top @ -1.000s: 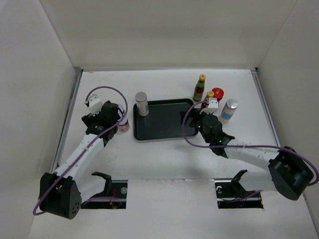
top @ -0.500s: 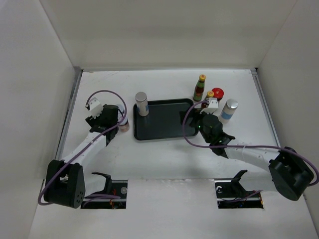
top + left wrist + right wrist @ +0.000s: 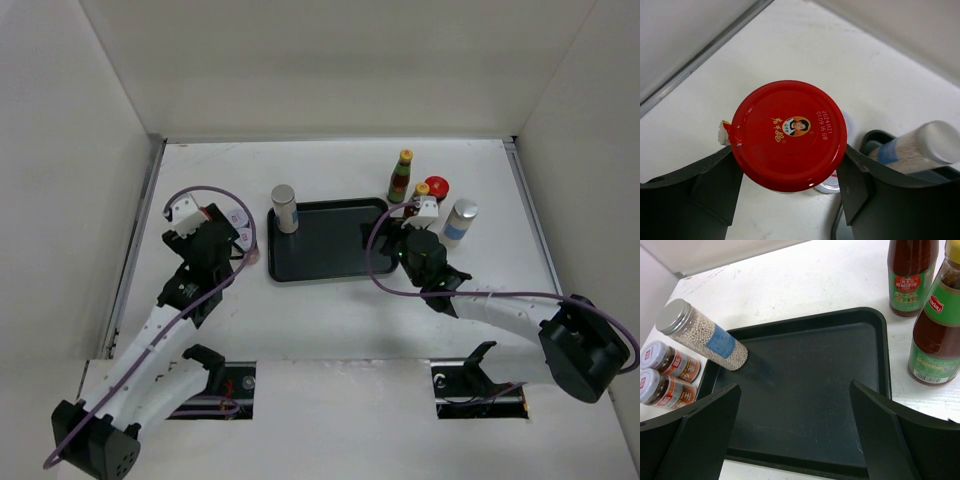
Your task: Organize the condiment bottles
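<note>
My left gripper (image 3: pixel 790 172) pinches the round red-lidded jar (image 3: pixel 789 135), centre frame, to carry it; my right gripper (image 3: pixel 794 390) gapes empty.

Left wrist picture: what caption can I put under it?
The left gripper hugs a red-capped jar from both sides, seen from above.

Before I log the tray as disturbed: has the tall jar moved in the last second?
No. The tall jar stands at the far-left corner of the tray, the same spot as a second ago.
</note>
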`<state>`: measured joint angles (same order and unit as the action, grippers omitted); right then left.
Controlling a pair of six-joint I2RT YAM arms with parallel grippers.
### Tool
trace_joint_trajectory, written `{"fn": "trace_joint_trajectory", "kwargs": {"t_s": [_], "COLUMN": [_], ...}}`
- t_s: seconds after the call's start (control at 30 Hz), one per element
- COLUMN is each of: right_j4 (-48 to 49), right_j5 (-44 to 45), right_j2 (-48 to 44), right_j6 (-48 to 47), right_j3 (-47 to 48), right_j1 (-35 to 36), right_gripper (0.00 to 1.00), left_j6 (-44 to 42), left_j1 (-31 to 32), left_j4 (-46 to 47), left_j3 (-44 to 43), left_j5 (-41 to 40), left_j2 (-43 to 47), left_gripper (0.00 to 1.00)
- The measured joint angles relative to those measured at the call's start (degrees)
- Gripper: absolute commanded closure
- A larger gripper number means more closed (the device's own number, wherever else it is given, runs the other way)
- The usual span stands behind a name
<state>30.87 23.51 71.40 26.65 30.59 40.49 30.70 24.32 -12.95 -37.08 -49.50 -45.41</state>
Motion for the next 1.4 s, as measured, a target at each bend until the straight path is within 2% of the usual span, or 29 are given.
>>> {"fn": "trace_joint_trajectory", "kwargs": {"t_s": [0.2,0.3,0.43,0.77,1.0,1.23,1.3,1.4], "right_j4": [0.0,0.0,0.0,0.1,0.1,0.1,0.1,0.1], "right_j5": [0.0,0.0,0.0,0.1,0.1,0.1,0.1,0.1], "right_j2": [-0.5,-0.7,-1.3,-2.2,-2.2,-2.2,-2.2,-2.2], "right_j6": [0.0,0.0,0.1,0.2,0.2,0.2,0.3,0.4], "right_j3": [0.0,0.0,-0.3,-0.7,-0.7,-0.7,-0.7,-0.8], "right_j1": [-0.5,-0.8,-1.2,-2.6,-2.6,-2.6,-2.6,-2.6], "right_gripper": [0.03,0.03,0.03,0.02,0.02,0.02,0.02,0.02], "left_j6": [-3.7,-4.5,-4.8,-7.0,-11.0,-11.6,-11.8,-11.9], "left_j1": [12.7,19.4,24.2,23.6,21.3,18.5,18.0,17.5], "left_j4": [1.2,4.6,10.4,21.8,28.6,32.7,33.4,33.4], "left_j3": [-7.6,-10.5,-11.4,-13.1,-19.5,-22.2,-22.6,-22.6], "left_j5": [-3.1,-3.1,0.0,6.9,8.9,9.4,9.6,9.4], "left_j2": [-1.1,-6.8,-17.7,-41.8,-51.9,-58.0,-58.3,-58.5], "left_gripper": [0.63,0.62,0.62,0.62,0.60,0.58,0.54,0.31]}}
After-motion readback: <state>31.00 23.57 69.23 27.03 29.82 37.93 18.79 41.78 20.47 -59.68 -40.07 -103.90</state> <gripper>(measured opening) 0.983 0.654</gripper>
